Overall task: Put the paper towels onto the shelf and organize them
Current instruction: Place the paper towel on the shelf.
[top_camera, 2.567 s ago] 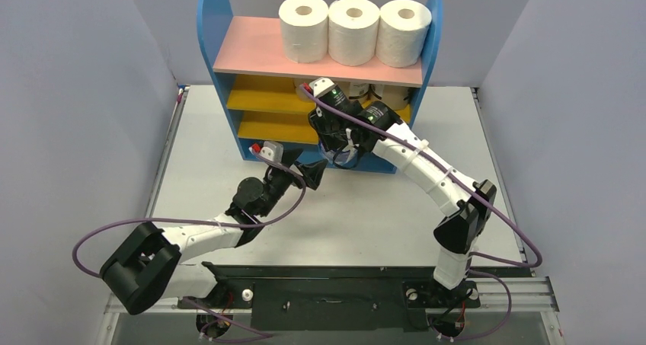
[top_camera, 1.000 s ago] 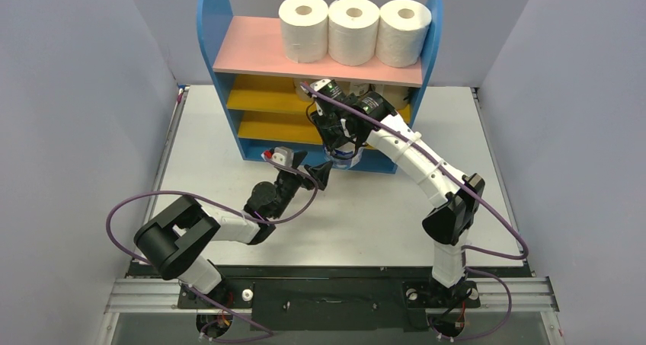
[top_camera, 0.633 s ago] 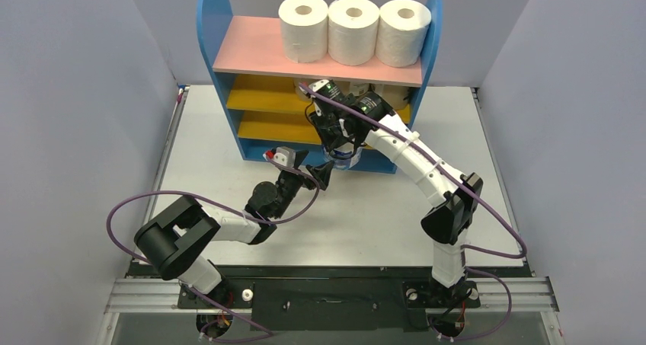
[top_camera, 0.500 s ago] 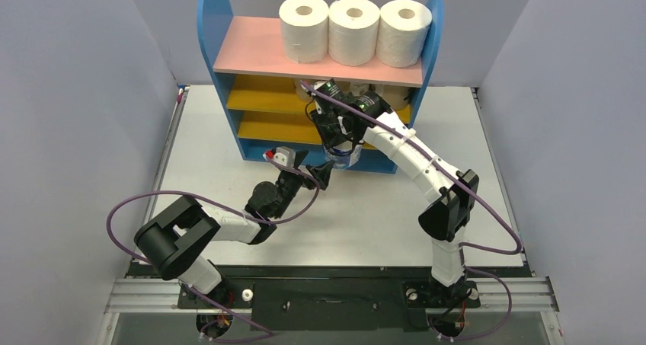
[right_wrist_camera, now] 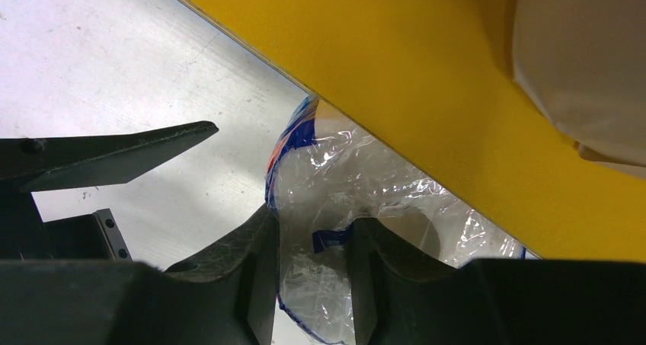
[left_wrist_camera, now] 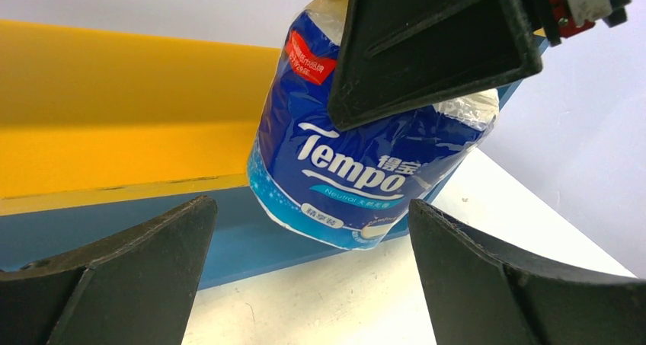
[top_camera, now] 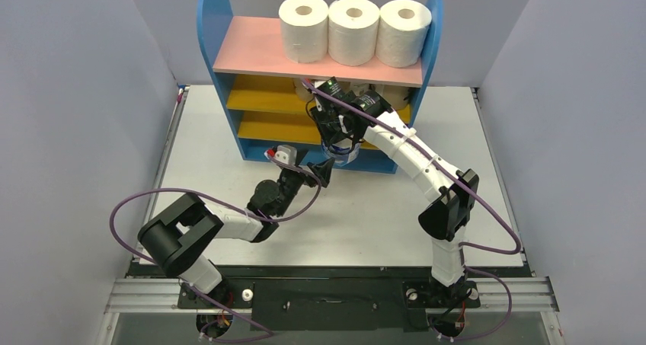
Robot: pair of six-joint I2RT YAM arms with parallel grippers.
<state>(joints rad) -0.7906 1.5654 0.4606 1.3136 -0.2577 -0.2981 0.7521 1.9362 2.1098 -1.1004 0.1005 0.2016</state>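
Pale grey-lavender walls (top_camera: 76,94) enclosed a light grey table (top_camera: 358,208), with the shelf (top_camera: 207,33) standing at its far side.

Item 1 – the right gripper (right_wrist_camera: 312,242) was found closed down narrow, pinching the crumpled clear film at the upper end of the blue-and-white roll (left_wrist_camera: 350,170) and carrying it.

Item 2 – the left gripper (top_camera: 320,174) had its jaws spread wide with nothing between them. It sat well above the table, pointed at the roll from just in front and not touching it.

Item 3, the held roll: it hung tilted in front of the shelf's blue base (top_camera: 381,164), its upper end just under the front edge of the upper yellow board. Whether its lower end touched the table could not be determined. The wrapper was deep blue with white "Tempo" lettering, a red tag near the top and clear film bunched at both ends.

Item 4, stock already shelved: three white rolls (top_camera: 353,30) stood upright, touching side by side, on the right part of the pink top board (top_camera: 251,52). A tan-wrapped roll (right_wrist_camera: 586,55) rested on a yellow board at the right (which of the two boards could not be told, and most of it lay out of frame).
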